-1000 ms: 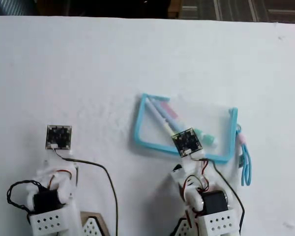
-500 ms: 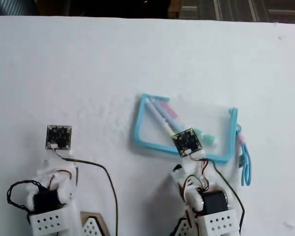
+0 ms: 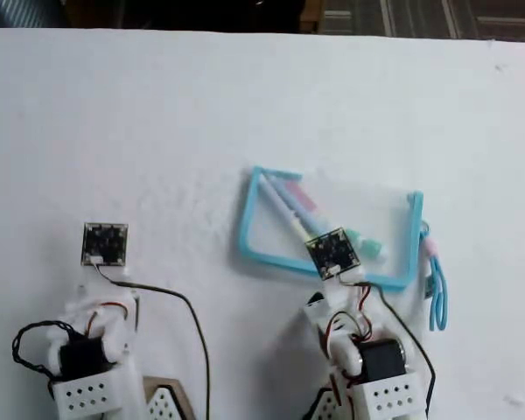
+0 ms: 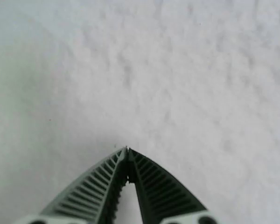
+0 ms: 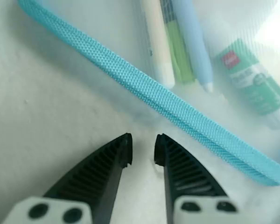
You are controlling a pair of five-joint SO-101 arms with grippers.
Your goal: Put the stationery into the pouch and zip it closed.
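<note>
I see the pouch (image 3: 248, 219), a flat clear case edged in blue webbing (image 5: 144, 88), lying on the white tabletop (image 3: 157, 114) right of centre, directly ahead of the right arm. Contents, seen through the clear face: several pens (image 3: 289, 203) lying side by side on a slant from the far left corner toward the near edge, among them a cream barrel (image 5: 155, 42), a green one (image 5: 177, 51) and a pale blue one (image 5: 192, 42). Beside their tips lies a glue stick with a green-and-white label (image 5: 252, 81), which the high view places near the pouch's near right corner (image 3: 367, 245). I cannot tell whether the zip is drawn. A blue strap loop (image 3: 437, 293) trails from the pouch's right end onto the tabletop. The right hand (image 5: 142, 147) is released, its jaws a little apart and holding nothing, just beside the near blue edge and outside it. The right arm's camera board (image 3: 332, 252) covers part of that edge from above. The left hand (image 4: 127, 154) is clenched, tips meeting on nothing, above bare tabletop well apart from the pouch.
</note>
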